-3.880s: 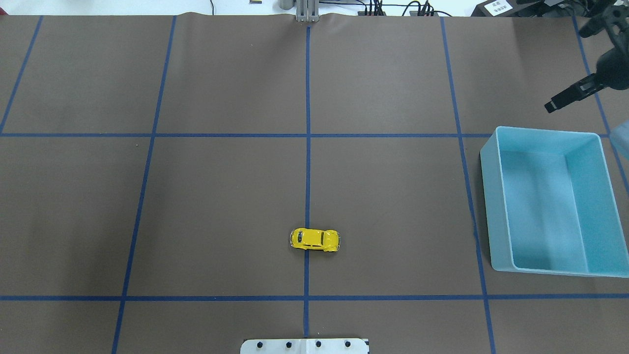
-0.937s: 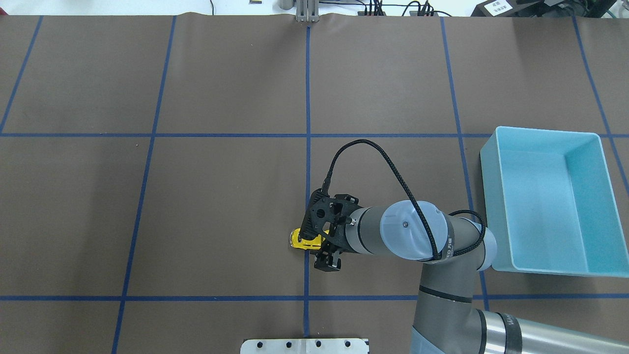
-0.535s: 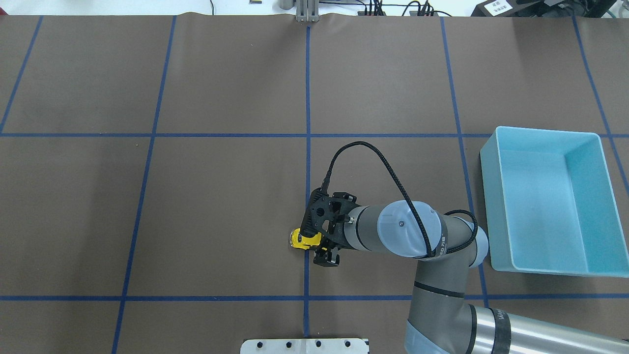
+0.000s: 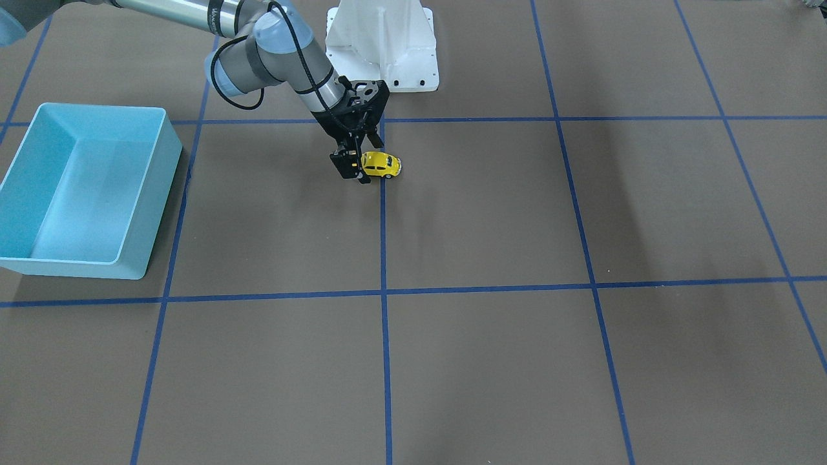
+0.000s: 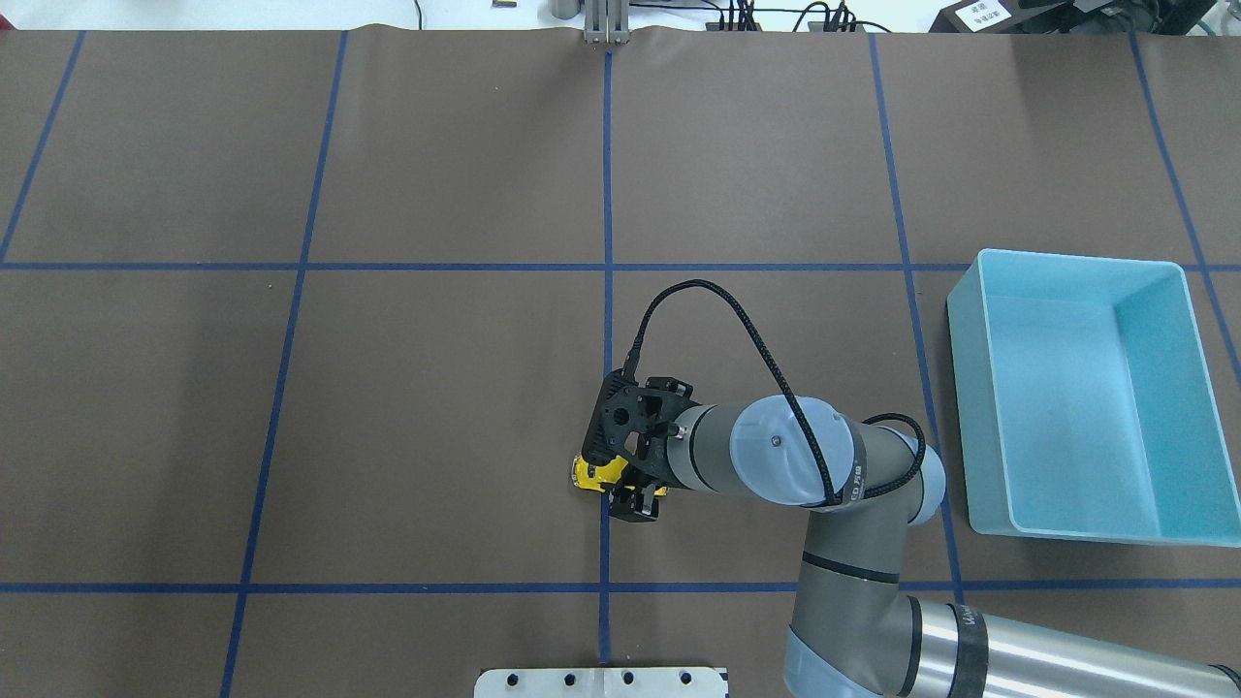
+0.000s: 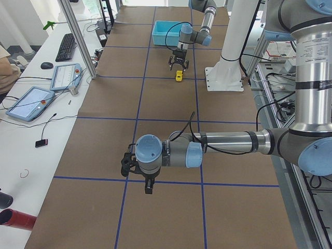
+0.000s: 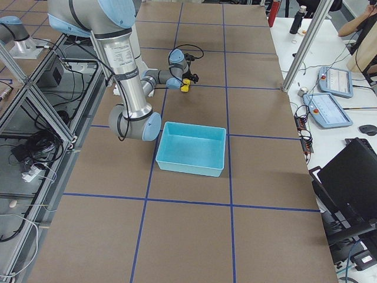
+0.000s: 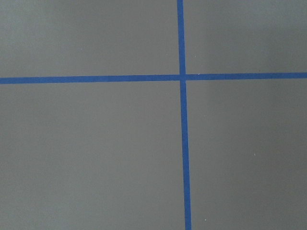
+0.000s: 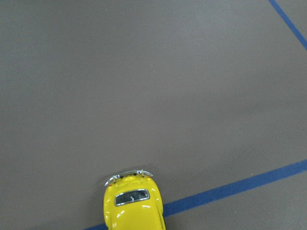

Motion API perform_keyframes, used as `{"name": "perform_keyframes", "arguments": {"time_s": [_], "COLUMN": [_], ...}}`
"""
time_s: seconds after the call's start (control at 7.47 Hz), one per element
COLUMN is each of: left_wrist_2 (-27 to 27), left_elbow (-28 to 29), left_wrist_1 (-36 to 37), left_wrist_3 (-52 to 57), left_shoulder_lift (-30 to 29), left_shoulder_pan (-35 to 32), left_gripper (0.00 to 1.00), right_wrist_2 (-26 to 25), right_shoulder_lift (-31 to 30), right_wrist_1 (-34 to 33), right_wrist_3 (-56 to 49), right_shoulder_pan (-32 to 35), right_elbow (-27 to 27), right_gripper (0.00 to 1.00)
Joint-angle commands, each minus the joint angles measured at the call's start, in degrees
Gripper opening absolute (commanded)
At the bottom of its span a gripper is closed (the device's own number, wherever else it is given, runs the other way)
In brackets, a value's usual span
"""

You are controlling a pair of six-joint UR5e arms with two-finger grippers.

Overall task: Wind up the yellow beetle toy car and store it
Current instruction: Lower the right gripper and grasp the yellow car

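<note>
The yellow beetle toy car (image 5: 591, 472) stands on the brown mat on the centre blue tape line, lengthwise left to right. It also shows in the front view (image 4: 384, 165) and at the bottom of the right wrist view (image 9: 133, 206). My right gripper (image 5: 630, 477) is low over the car's right part, with one finger (image 5: 636, 506) on the near side and the other hidden under the wrist. The jaws look open around the car (image 4: 356, 166). My left gripper (image 6: 141, 179) hovers over bare mat far to the left. It is open.
A light blue open bin (image 5: 970, 388) stands at the mat's right side, also in the front view (image 4: 165, 161). The white robot base (image 4: 381, 45) is at the mat's near edge. Blue tape lines divide the mat.
My right arm came in from the right and lowered over the car. In the last second it shifted slightly left. The car has not moved.
</note>
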Motion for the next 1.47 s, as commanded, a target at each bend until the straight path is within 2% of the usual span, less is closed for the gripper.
{"name": "perform_keyframes", "arguments": {"time_s": [0.0, 0.4, 0.54, 0.67, 0.8, 0.94, 1.07, 1.34], "left_wrist_2": [0.00, 0.00, 0.00, 0.00, 0.00, 0.00, 0.00, 0.00], "left_elbow": [0.00, 0.00, 0.00, 0.09, 0.00, 0.00, 0.00, 0.00], "left_wrist_1": [0.00, 0.00, 0.00, 0.00, 0.00, 0.00, 0.00, 0.00], "left_wrist_3": [0.08, 0.08, 0.08, -0.01, -0.01, -0.10, -0.10, -0.10], "left_shoulder_lift": [0.00, 0.00, 0.00, 0.00, 0.00, 0.00, 0.00, 0.00], "left_shoulder_pan": [-0.08, 0.00, -0.08, -0.08, 0.00, 0.00, 0.00, 0.00], "left_gripper": [1.00, 1.00, 1.00, 1.00, 1.00, 1.00, 1.00, 1.00], "right_wrist_2": [-0.41, -0.50, -0.50, -0.58, -0.67, -0.67, -0.67, -0.50], "right_shoulder_lift": [0.62, 1.06, 1.15, 1.76, 2.12, 1.51, 0.81, 0.45], "right_wrist_1": [0.09, 0.09, 0.18, 0.01, 0.00, 0.27, 0.18, -0.69], "right_wrist_3": [-0.02, 0.07, 0.42, 0.77, 0.77, 0.77, 0.69, 0.77], "right_shoulder_pan": [-0.51, -0.95, -1.04, -1.31, -1.48, -1.83, -1.92, -1.40], "right_elbow": [-1.54, -2.51, -2.43, -2.25, -1.64, -1.02, 0.37, 4.32], "right_gripper": [1.00, 0.99, 0.91, 0.76, 0.45, 0.05, 0.00, 0.00]}}
